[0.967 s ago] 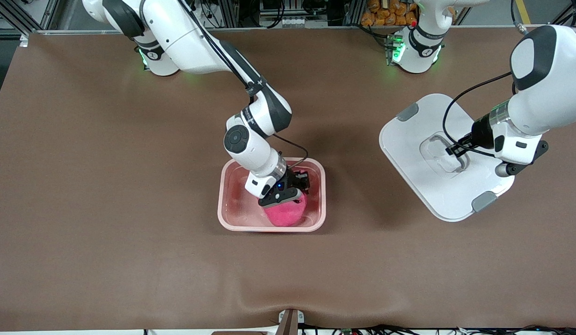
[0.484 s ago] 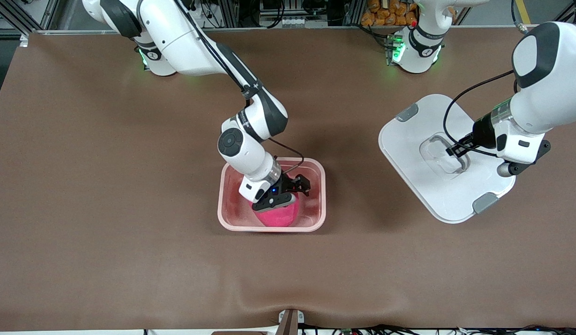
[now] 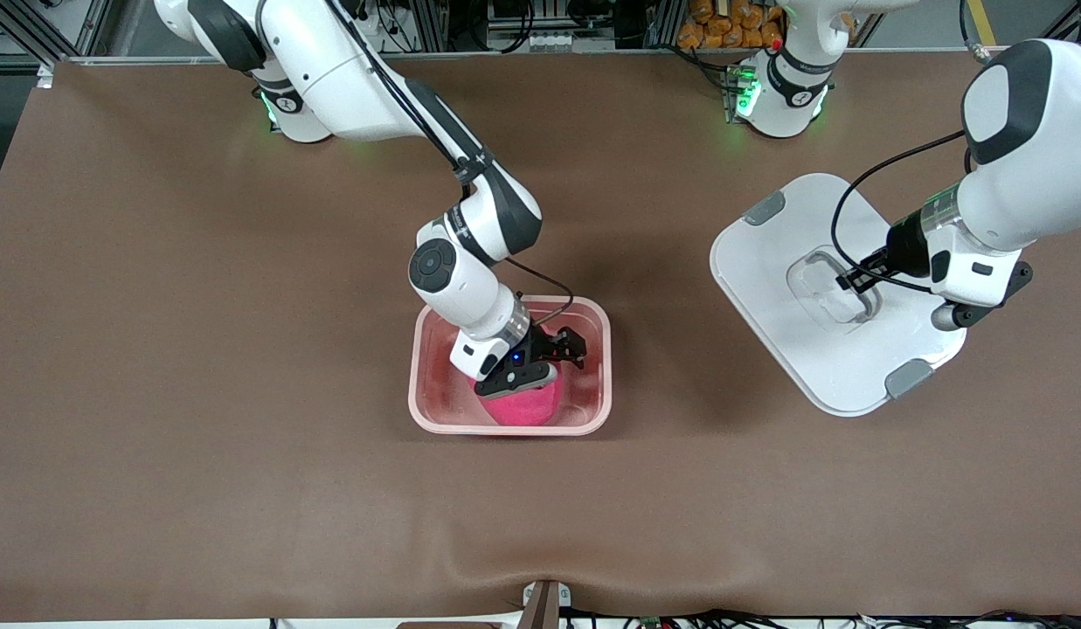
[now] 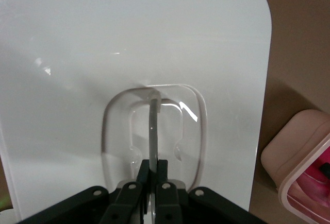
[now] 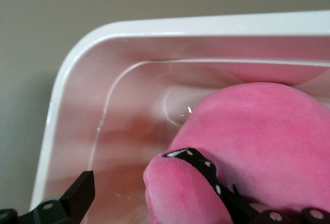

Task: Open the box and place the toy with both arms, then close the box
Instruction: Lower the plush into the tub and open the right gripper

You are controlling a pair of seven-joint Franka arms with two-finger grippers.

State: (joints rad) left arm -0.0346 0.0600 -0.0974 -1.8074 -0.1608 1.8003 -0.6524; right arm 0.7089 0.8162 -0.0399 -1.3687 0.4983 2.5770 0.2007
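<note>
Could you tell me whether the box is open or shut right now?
Open: the lid hangs from the left gripper, away from the box.

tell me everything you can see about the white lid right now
The lid is a flat, glossy white plastic panel with rounded corners, a grey clip at each of two ends, and a recessed clear-edged handle in its middle. It is off the box, over the left arm's end of the table. The left claw is shut on the thin handle bar. The lid hangs well above the table.

Brown table (image 3: 199, 349), metal framing (image 3: 33, 26), cables (image 3: 724, 618), orange items (image 3: 724, 22)
</note>
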